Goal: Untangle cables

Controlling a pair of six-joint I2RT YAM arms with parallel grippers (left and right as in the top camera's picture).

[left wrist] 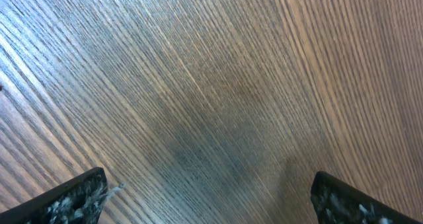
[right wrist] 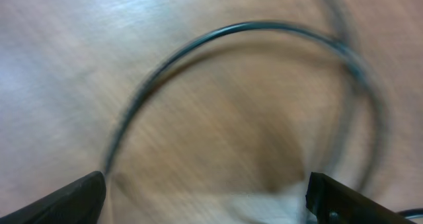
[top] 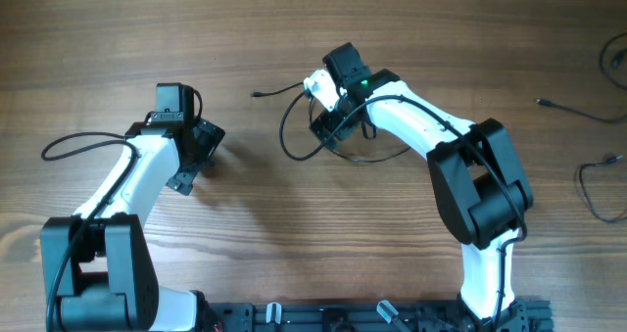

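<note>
Wood table: left gripper over plain grain, jaws spread wide, well apart from the wires. Right gripper jaws also spread, gripping nothing; looped cable arcs ahead of and between the fingertips, its near end running down beside one fingertip. Further loose strands lie at the table's right edge, well apart from both grippers; the loop's plug tip points left.

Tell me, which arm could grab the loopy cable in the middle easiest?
Probably the right arm: its open fingers hang right above that looped cable. The left arm's fingers face only wooden table.
</note>
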